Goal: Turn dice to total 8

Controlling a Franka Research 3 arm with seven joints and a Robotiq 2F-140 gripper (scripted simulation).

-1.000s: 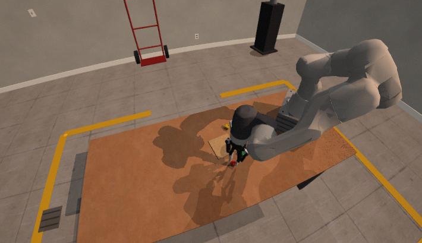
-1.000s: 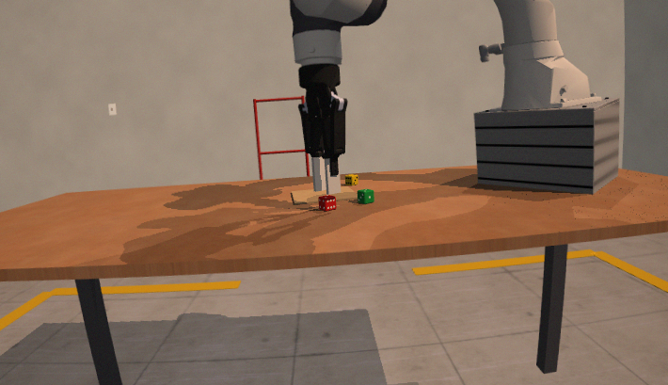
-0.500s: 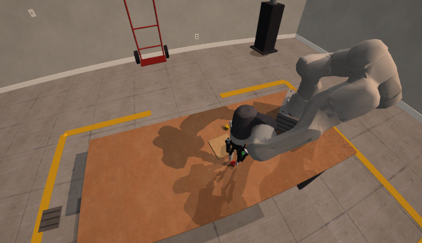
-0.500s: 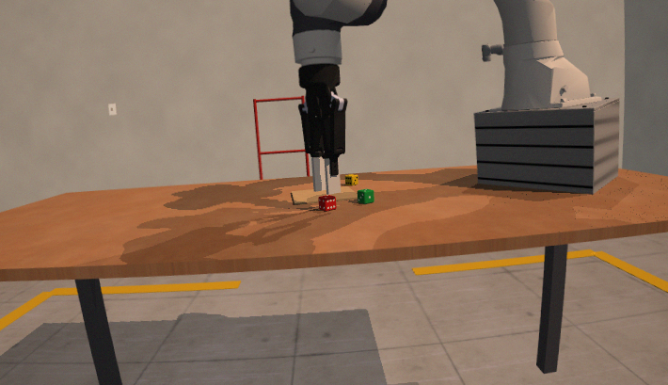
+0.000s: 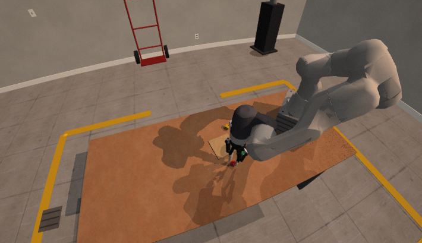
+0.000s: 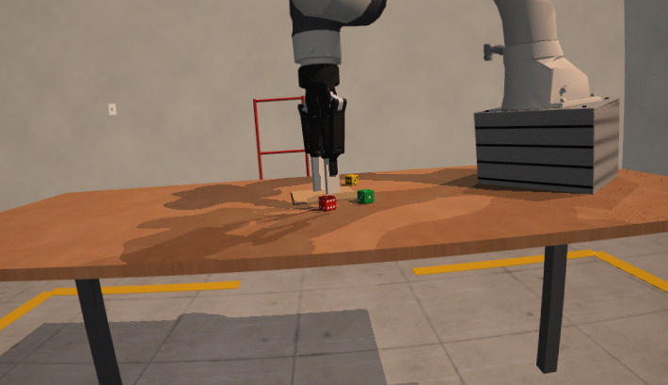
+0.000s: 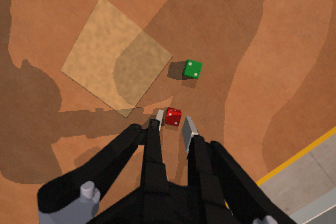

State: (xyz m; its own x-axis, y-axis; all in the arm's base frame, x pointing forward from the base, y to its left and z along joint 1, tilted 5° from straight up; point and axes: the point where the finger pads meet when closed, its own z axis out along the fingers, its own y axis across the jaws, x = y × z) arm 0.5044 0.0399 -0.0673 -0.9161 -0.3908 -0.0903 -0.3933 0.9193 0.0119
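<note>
A tan square mat (image 5: 217,145) (image 6: 299,196) (image 7: 104,55) lies flat on the wooden table. A red die (image 5: 232,164) (image 6: 326,202) (image 7: 173,117) rests on the bare table just off the mat's near corner. A green die (image 5: 242,154) (image 6: 364,195) (image 7: 192,69) lies on the table beside the mat, clear of it. A yellow die (image 5: 226,126) (image 6: 351,179) lies on the table beyond the mat's far side. My gripper (image 5: 233,160) (image 6: 325,191) (image 7: 173,120) points straight down, just above the red die. Its fingers are partly apart and hold nothing.
The arm's grey ribbed base block (image 6: 541,144) stands at the table's right rear. The table's edge (image 7: 299,160) runs a little way in front of the dice. A red hand truck (image 5: 144,28) and a black column (image 5: 267,25) stand by the far wall.
</note>
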